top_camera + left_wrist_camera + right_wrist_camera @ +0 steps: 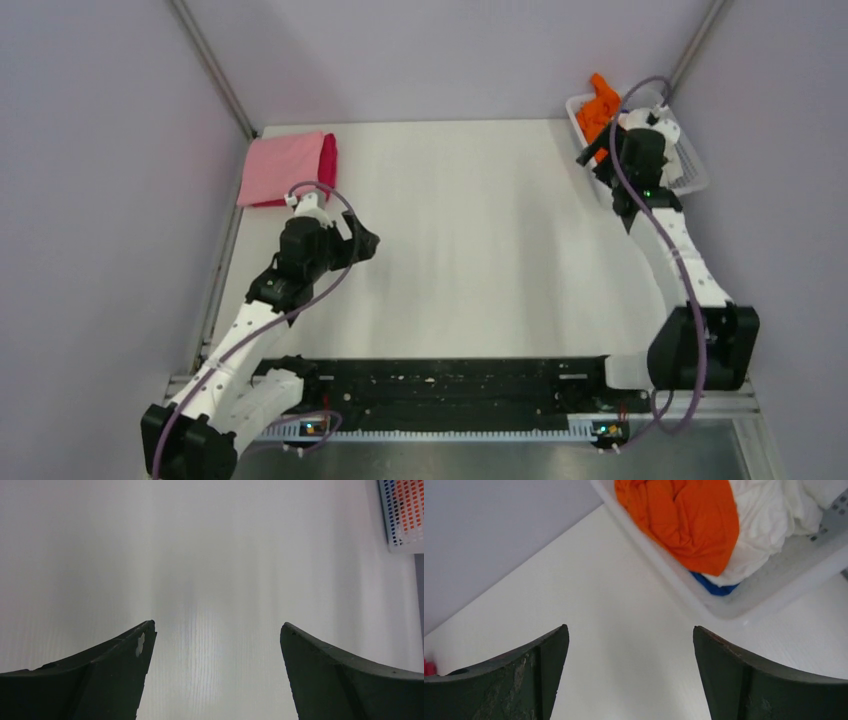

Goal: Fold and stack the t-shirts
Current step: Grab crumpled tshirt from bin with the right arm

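**Ana:** Right gripper (pixel 630 628) first: fingers spread wide, nothing between them, only bare table (pixel 624 585) under the gap

**Ben:** And past the tips?

**Ana:** Ahead and off to the right sits the white mesh basket (pixel 744 605). The orange t-shirt (pixel 689 520) is bunched up inside, with a white t-shirt (pixel 769 515) beside it and a blue t-shirt (pixel 714 586) peeking out underneath. All of them are clear of the fingers, none touched

**Ben:** Left side?

**Ana:** Left gripper (pixel 217 624) is spread open too and empty, over plain table. From above, the folded light pink t-shirt (pixel 280 168) lies in the far left corner, just beyond that arm, with a magenta t-shirt (pixel 327 160) showing along its right edge
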Action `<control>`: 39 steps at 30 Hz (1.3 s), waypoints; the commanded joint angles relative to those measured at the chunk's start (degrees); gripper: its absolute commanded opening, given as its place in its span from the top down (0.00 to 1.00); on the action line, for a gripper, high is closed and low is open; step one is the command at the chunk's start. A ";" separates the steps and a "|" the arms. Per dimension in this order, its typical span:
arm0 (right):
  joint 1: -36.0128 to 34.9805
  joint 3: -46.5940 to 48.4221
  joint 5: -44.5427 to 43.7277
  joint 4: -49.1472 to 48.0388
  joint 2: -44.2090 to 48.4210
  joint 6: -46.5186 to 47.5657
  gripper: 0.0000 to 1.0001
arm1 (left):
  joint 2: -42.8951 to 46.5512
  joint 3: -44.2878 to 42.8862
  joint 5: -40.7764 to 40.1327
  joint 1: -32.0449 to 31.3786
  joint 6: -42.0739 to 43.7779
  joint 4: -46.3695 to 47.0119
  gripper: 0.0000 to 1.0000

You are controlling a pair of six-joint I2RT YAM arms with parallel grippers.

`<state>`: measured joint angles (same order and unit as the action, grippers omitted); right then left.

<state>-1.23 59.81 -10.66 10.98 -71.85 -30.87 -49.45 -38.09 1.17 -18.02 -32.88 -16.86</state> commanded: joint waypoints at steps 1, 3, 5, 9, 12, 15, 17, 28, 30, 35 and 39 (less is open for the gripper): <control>4.64 15.16 0.36 3.53 -16.52 6.11 0.09 | -2.08 -1.80 -3.90 -0.04 1.17 5.33 0.01; 6.02 21.73 -0.64 4.67 -23.73 6.65 0.10 | -3.77 -2.52 -3.80 0.00 1.53 6.90 0.01; 7.38 27.42 -0.19 4.48 -29.85 6.58 0.12 | -6.27 -3.76 -2.77 0.01 1.86 8.00 0.01; 8.53 37.67 2.26 3.26 -41.30 7.66 0.16 | -10.13 -5.87 -3.26 0.00 1.34 8.67 0.01; 8.98 46.63 4.58 2.97 -49.55 7.85 0.21 | -12.10 -6.33 -3.84 0.00 1.32 9.48 0.01; 10.33 53.66 6.39 3.90 -56.35 5.51 0.29 | -13.95 -6.67 -4.13 0.00 1.48 9.68 0.01; 11.47 56.23 11.16 3.84 -59.78 3.49 0.43 | -14.97 -7.09 -4.19 0.00 1.66 9.40 0.01; 13.67 52.84 19.54 1.28 -43.45 3.45 1.00 | -12.19 -8.23 3.98 0.00 1.68 6.88 0.01; 13.50 51.10 22.71 0.45 -36.80 3.80 1.00 | -10.23 -7.05 5.82 0.00 1.59 7.33 0.01; 10.96 44.88 35.40 -4.47 -20.37 2.66 1.00 | -3.36 -3.50 7.28 0.00 -0.90 7.27 0.01; 6.07 41.69 52.25 -8.52 -11.12 -2.09 1.00 | 3.00 -1.09 5.45 0.01 -1.52 6.91 0.01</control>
<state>9.98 103.35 22.33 11.73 -93.14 -29.08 -51.75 -41.30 6.87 -18.00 -33.17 -11.09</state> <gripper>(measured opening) 0.074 0.989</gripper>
